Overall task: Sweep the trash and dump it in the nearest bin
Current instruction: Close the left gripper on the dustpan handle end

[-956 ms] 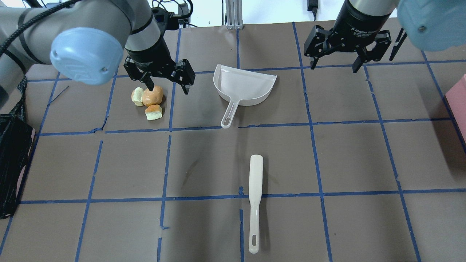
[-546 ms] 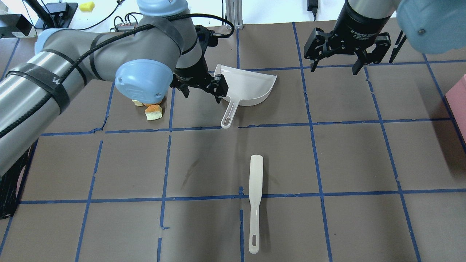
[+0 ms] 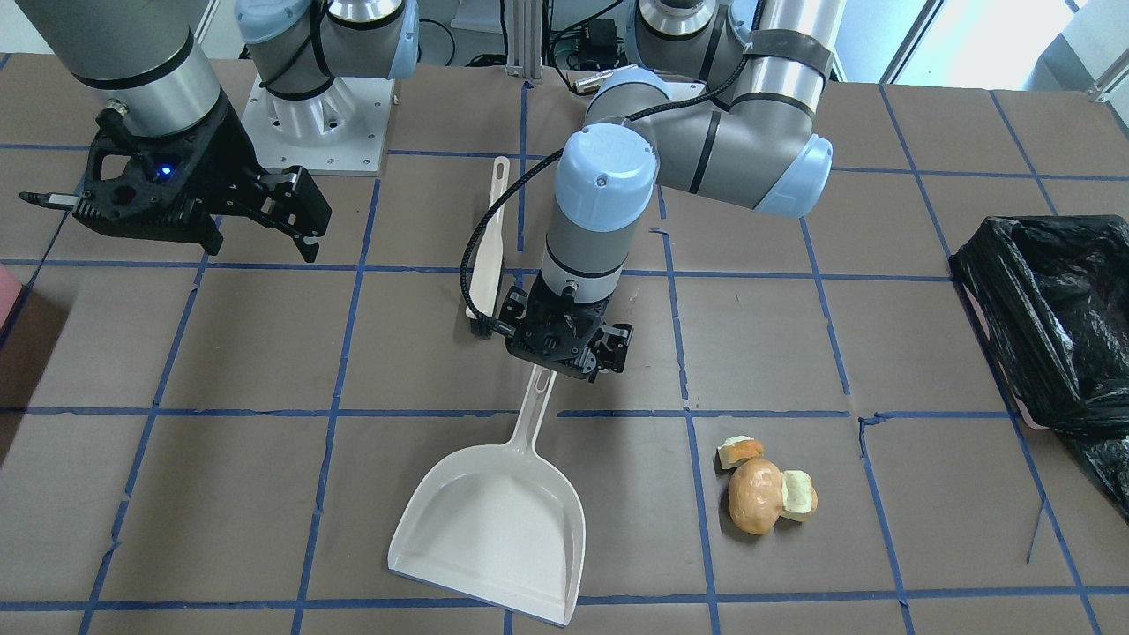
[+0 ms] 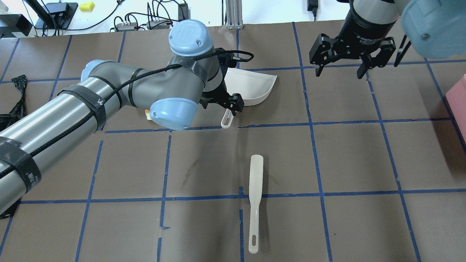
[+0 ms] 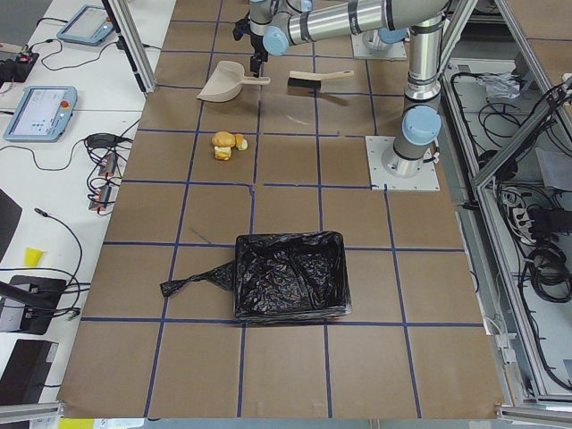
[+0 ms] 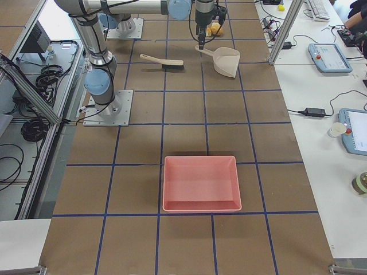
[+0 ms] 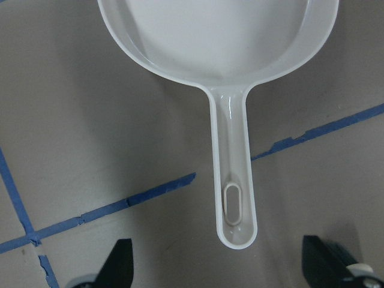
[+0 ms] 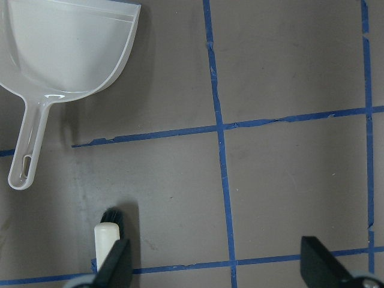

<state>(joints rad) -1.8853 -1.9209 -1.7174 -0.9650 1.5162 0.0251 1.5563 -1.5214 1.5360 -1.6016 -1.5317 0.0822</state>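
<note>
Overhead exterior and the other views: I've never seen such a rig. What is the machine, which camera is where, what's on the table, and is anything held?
Two robot arms stand at a taped brown table, each ending in a two-finger gripper. One camera looks from behind the robot, one faces it, two look from the table's ends, and one sits on each wrist. On the table lie a white dustpan, a white brush, three pieces of food trash, a bin lined with a black bag, and a pink tray. The left gripper hangs open over the dustpan's handle; the right gripper is open too, away from everything. Nothing is held.
</note>
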